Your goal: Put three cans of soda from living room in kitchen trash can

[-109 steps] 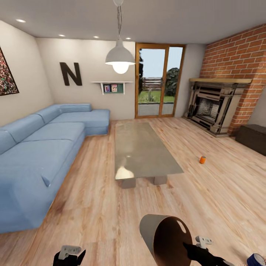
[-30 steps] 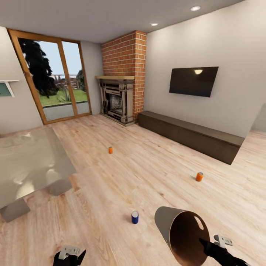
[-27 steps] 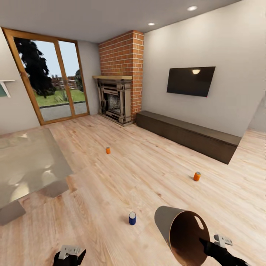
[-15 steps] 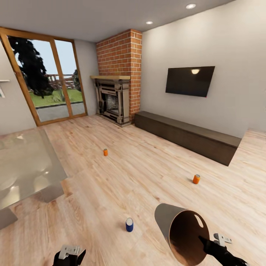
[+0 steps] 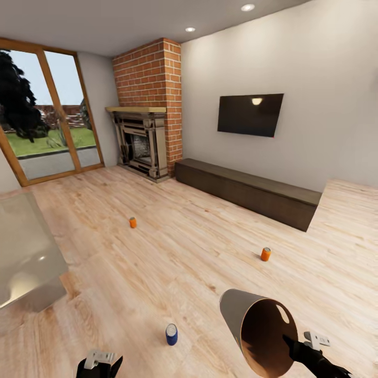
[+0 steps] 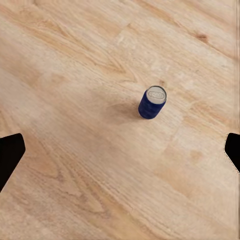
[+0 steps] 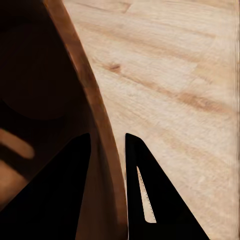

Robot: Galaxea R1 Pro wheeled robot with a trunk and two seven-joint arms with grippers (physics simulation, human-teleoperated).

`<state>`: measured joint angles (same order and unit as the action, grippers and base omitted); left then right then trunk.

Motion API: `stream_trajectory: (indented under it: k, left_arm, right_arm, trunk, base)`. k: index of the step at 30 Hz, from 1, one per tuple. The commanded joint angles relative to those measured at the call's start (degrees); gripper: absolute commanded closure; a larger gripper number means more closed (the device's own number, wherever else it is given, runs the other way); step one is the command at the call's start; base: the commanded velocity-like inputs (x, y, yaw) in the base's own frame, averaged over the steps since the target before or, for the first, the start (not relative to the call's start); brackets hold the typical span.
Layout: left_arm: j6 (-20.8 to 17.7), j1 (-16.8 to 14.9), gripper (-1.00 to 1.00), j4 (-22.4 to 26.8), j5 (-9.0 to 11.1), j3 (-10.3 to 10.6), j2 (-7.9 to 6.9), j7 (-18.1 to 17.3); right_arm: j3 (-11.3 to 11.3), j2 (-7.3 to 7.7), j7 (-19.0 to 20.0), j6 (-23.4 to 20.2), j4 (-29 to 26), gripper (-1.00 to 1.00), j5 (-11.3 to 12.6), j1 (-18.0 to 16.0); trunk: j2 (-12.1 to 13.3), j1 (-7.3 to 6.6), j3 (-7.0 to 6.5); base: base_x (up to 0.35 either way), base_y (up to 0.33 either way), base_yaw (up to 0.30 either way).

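Two cans of soda stand upright on the living room's light wood floor: one orange can [image 5: 133, 222] toward the fireplace, another orange can [image 5: 265, 254] in front of the long dark cabinet. My right gripper [image 5: 290, 345] [image 7: 107, 136] is shut on the rim of the tash can [image 5: 257, 329], which lies tilted with its copper-brown inside [image 7: 35, 100] facing the head camera. One finger sits inside the rim and the other outside it. My left gripper [image 5: 100, 363] [image 6: 120, 150] hangs open above bare floor with nothing in it.
A blue can [image 5: 171, 334] [image 6: 152, 102] stands on the floor just ahead of my left gripper. A glass coffee table [image 5: 21, 252] is at the left. The brick fireplace [image 5: 140, 142], low dark cabinet [image 5: 247, 191] and wall television [image 5: 250, 114] line the far walls.
The head camera has turned to the right, so the room slid left: the sofa left the picture and the cabinet and television came in. The tash can stays in my right gripper.
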<state>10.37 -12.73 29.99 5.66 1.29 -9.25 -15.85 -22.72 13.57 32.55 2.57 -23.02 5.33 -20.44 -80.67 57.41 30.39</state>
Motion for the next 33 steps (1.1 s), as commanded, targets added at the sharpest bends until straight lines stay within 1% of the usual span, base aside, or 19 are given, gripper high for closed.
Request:
stream_trajectory:
  k: [1,3,4,6,8,10,12,15,16,18,19,21,22,24,25,27,30,32,33]
  left_arm:
    - [-0.3,0.0,-1.0,0.0,0.0,0.0,0.02,0.0]
    - [-1.6,-0.1,-1.0,0.0,-0.1,-0.1,0.05,0.0]
    - [-6.6,-0.4,-1.0,0.5,0.1,-0.1,-0.05,0.0]
    - [-10.6,-1.3,-1.0,1.0,0.3,-0.1,-0.09,0.0]
    - [-17.8,-5.0,-1.0,1.3,0.3,-0.2,-0.03,0.0]
    - [-21.3,-7.2,-1.0,1.3,0.4,-0.3,0.02,0.0]
    - [-28.5,-11.7,-1.0,1.3,0.5,-0.5,0.24,0.0]
    - [-33.2,-14.7,-1.0,1.3,0.5,-0.6,0.39,0.0]
    - [-35.6,-16.7,-1.0,1.3,0.5,-0.6,0.51,0.0]
    - [-37.4,-19.0,-1.0,1.3,0.5,-0.6,0.59,0.0]
    - [-38.8,-21.2,-1.0,1.2,0.5,-0.6,0.64,0.0]
    - [-39.9,-23.1,-1.0,0.9,0.5,-0.7,0.73,0.0]
    - [-40.8,-25.5,-1.0,-0.4,0.5,-0.6,1.35,0.1]
    - [-41.3,-26.8,-1.0,-1.7,0.4,-0.6,2.27,0.1]
    - [-41.8,-27.9,-1.0,-3.0,0.4,-0.5,3.34,0.1]
    - [-44.0,-29.1,-1.0,-4.3,0.3,-0.4,4.39,0.1]
    - [-46.6,-30.0,-1.0,-4.8,0.3,-0.4,5.08,0.0]
    - [-47.6,-30.2,-1.0,-5.0,0.3,-0.3,5.31,0.1]
    - [-48.0,-30.3,-1.0,-5.0,0.3,-0.3,5.42,0.1]
  right_arm:
    - [-0.2,-0.01,0.5,0.0,-0.1,1.0,0.5,0.0]
    - [-0.2,-0.02,0.3,0.1,-0.1,1.0,0.5,0.0]
    - [-0.2,-0.03,0.1,0.2,-0.1,1.0,0.3,0.0]
    - [-0.1,-0.05,0.0,0.3,-0.2,1.0,0.3,0.0]
    - [-0.1,-0.09,0.0,0.4,-0.2,1.0,0.1,0.0]
    - [0.0,-0.11,0.0,0.5,-0.2,1.0,0.0,0.0]
    - [0.0,-0.12,-0.1,0.6,-0.2,1.0,-0.1,0.0]
    - [0.0,-0.11,-0.2,0.6,-0.2,1.0,-0.2,0.0]
    - [0.1,-0.12,-0.2,0.6,-0.2,1.0,-0.2,0.0]
    - [0.2,-0.12,-0.2,0.6,-0.2,1.0,-0.3,0.0]
    - [0.3,-0.12,-0.3,0.5,-0.3,1.0,-0.3,0.0]
    - [0.4,-0.12,-0.3,0.5,-0.3,1.0,-0.4,0.0]
    - [0.5,-0.05,-0.3,0.4,-0.3,1.0,-0.4,0.0]
    - [0.5,0.02,-0.3,0.3,-0.3,1.0,-0.5,-0.1]
    - [0.5,0.14,-0.6,0.2,-0.4,1.0,-0.5,-0.1]
    - [0.6,0.4,-1.7,0.1,-0.6,1.0,-0.5,-0.1]
    - [0.6,0.61,-3.7,-0.2,-1.6,1.0,-0.6,-0.4]
    - [0.8,0.78,-4.8,-2.5,-3.3,1.0,-1.5,-0.8]
    - [1.0,0.85,-5.1,-6.1,-5.6,1.0,-3.0,-1.7]
  trunk:
    - [0.0,0.0,-0.01]
    - [0.0,0.0,-0.01]
    - [0.0,0.0,-0.01]
    - [0.0,0.0,-0.01]
    - [0.0,0.0,-0.01]
    - [0.0,0.0,-0.01]
    - [0.0,0.0,-0.01]
    - [0.0,0.0,-0.01]
    - [0.0,0.0,-0.01]
    - [0.0,0.0,-0.01]
    - [0.0,0.0,-0.01]
    - [0.0,0.0,-0.01]
    - [0.0,0.0,-0.01]
    - [0.0,0.0,-0.01]
    - [0.0,0.0,-0.01]
    - [0.0,0.0,-0.01]
    - [0.0,0.0,-0.01]
    - [0.0,0.0,-0.01]
    - [0.0,0.0,-0.01]
  base:
    - [0.219,0.0,-0.242]
    - [0.219,0.0,-0.232]
    - [0.221,0.039,-0.124]
    - [0.194,0.045,-0.089]
    - [0.095,0.023,-0.042]
    - [0.053,0.013,-0.023]
    - [0.025,0.006,-0.011]
    - [0.013,0.003,-0.006]
    - [0.006,0.002,-0.003]
    - [0.005,0.001,-0.002]
    - [0.003,0.001,-0.001]
    - [0.002,0.0,-0.001]
    - [0.0,0.0,0.0]
    - [0.0,0.0,0.0]
    - [0.0,0.0,0.0]
    - [0.0,0.0,0.0]
    - [0.0,0.0,0.0]
    - [0.0,0.0,0.0]
    - [0.0,0.0,0.0]
